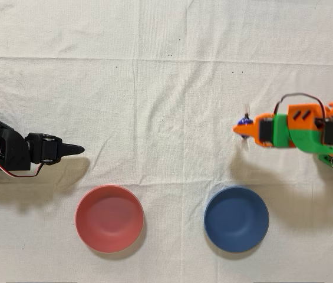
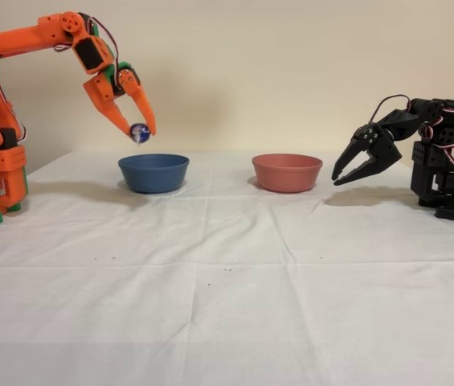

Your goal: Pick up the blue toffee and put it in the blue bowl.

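Fixed view: gripper [image 2: 137, 131] pinches the blue toffee [image 2: 139, 133] above the blue bowl [image 2: 153, 173].
Overhead view: fingers cover most of the toffee.

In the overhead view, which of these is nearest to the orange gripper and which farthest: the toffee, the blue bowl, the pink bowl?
1. Toffee: held in the gripper between its fingers, at right.
2. Blue bowl: just below the gripper in the picture, lower right.
3. Pink bowl: lower left, farthest.
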Robot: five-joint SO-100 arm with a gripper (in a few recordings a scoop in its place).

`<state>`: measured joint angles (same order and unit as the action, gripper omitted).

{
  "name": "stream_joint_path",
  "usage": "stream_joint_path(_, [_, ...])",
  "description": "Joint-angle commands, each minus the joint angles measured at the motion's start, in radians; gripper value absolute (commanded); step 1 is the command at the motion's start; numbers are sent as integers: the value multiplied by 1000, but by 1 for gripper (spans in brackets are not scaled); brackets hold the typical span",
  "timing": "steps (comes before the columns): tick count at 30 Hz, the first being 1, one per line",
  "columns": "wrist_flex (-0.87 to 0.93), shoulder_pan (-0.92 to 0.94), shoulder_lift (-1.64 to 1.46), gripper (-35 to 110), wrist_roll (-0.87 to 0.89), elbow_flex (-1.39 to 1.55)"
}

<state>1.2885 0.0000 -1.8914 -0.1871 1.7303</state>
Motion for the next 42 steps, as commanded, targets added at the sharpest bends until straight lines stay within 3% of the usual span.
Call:
stream_joint_path(1, [-14,-95,-101,10,-29,20])
stream_joint_path(20, [-21,-488,20,5,14,-86])
stream_joint_path(42, [-97,-644,380,7,71,-308])
